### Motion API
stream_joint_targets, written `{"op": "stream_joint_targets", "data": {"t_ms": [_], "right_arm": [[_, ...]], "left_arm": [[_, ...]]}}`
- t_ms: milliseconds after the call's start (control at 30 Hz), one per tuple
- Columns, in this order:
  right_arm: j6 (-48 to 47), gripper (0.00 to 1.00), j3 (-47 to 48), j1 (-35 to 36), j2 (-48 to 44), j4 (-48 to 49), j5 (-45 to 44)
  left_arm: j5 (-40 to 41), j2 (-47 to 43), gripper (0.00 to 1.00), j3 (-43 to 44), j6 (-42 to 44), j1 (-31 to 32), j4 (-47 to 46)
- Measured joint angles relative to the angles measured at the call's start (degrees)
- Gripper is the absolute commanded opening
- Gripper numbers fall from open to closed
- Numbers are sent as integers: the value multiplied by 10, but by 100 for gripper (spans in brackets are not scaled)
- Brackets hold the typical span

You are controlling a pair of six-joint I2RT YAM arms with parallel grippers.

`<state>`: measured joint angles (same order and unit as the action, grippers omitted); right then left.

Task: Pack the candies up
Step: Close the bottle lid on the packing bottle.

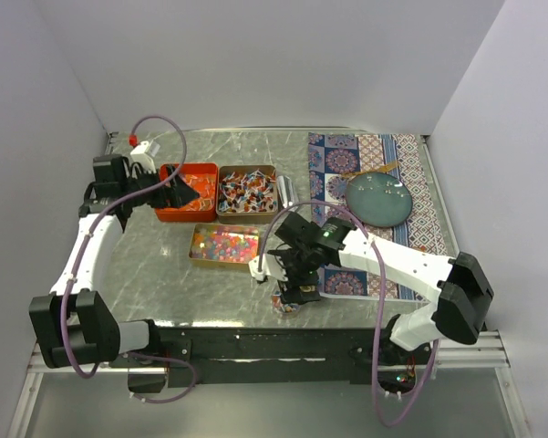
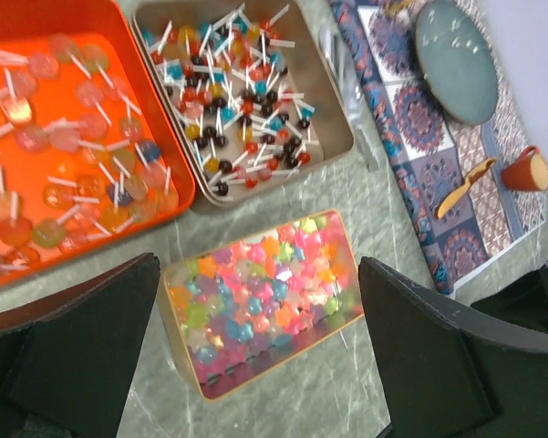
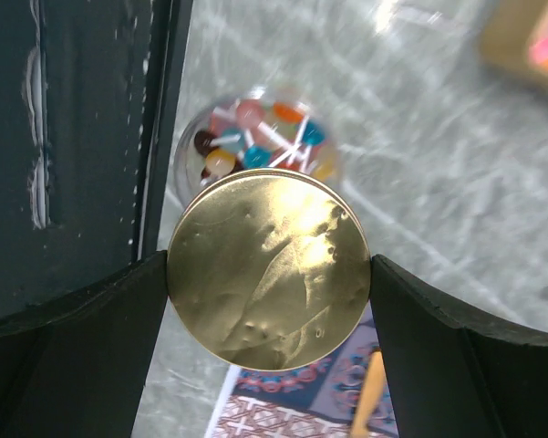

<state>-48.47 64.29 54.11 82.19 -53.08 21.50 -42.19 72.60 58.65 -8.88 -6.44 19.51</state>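
Candies fill three trays: flat lollipops in an orange tray, small round lollipops in a tan tray and star-shaped multicoloured candies in a gold tray. My left gripper hangs open above the trays, with nothing between its fingers; from above it is over the orange tray. My right gripper is shut on a round gold lid, one finger against each side. Just beyond the lid stands a clear jar holding several candies, near the table's front edge.
A patterned mat lies at the right with a teal plate on it. A gold spoon and a small orange cup rest on the mat. The black base rail runs along the near edge.
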Motion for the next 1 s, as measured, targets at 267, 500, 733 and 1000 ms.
{"op": "stream_joint_targets", "data": {"t_ms": [267,500,733,1000], "right_arm": [[-6,86,-66,-4,-21,73,1],[-28,86,-81,2,-26,110,17],[-37,86,-81,12,-25,109,51],[-45,86,-81,17,-24,108,66]], "left_arm": [[31,0,97,-8,1,23,-11],[36,0,97,-16,2,28,-13],[40,0,97,-31,4,29,-12],[40,0,97,-32,6,29,-13]]}}
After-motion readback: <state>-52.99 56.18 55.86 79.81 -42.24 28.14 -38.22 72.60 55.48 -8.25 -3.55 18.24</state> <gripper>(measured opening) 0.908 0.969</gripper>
